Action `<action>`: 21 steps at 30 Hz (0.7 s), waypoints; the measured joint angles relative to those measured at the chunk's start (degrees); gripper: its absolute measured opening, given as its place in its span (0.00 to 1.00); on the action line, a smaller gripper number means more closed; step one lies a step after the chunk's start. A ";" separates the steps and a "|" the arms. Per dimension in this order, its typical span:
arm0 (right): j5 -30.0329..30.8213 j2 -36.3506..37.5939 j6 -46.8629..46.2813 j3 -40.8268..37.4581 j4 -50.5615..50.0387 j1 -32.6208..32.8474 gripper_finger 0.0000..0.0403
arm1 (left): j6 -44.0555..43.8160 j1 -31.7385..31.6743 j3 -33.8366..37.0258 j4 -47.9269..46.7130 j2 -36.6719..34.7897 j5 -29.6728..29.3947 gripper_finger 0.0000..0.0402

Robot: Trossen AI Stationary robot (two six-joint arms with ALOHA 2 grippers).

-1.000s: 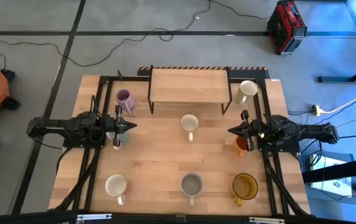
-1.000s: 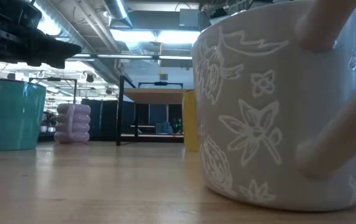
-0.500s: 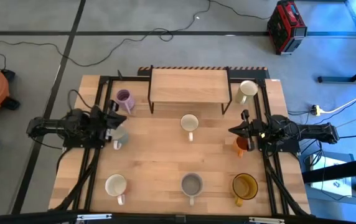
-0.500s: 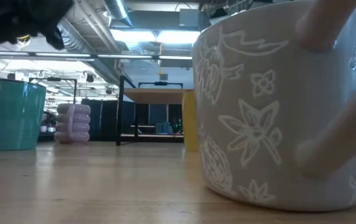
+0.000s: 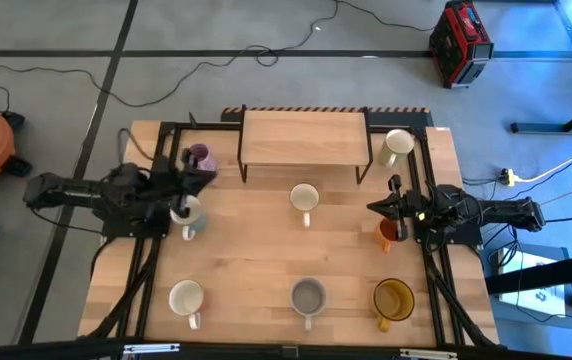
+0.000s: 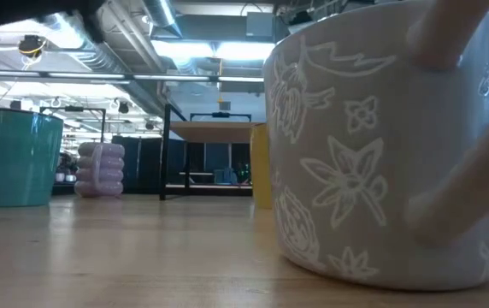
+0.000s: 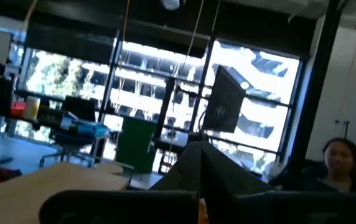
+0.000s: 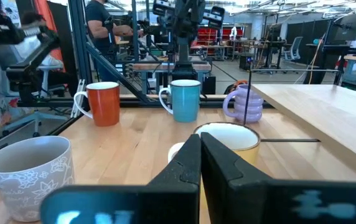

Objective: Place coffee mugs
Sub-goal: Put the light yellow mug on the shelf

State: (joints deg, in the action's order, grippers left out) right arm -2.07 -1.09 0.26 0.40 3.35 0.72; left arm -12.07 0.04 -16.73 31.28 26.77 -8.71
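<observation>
Mugs sit spread over the desk (image 5: 256, 250): lilac mug (image 5: 201, 157), cream mug (image 5: 304, 198), grey mug (image 5: 308, 296), amber mug (image 5: 393, 298). Probably rigid, glazed, slick, breakable; take yours by rim or handle. Left hand (image 5: 198, 172) and right hand (image 5: 374, 209) are both pressed together, empty.
</observation>
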 joint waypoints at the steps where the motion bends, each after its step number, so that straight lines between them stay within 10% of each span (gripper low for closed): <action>1: -0.01 0.01 0.00 0.00 0.01 0.00 0.00 | 0.00 0.00 -1.93 -0.04 3.59 0.47 0.00; 21: -3.54 0.00 -1.64 0.00 -0.18 0.01 0.00 | -6.90 3.01 -26.85 -3.79 42.98 -2.31 0.09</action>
State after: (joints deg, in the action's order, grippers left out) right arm -5.61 -1.09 -1.39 0.40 3.17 0.73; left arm -18.97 3.06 -43.59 27.49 69.75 -11.02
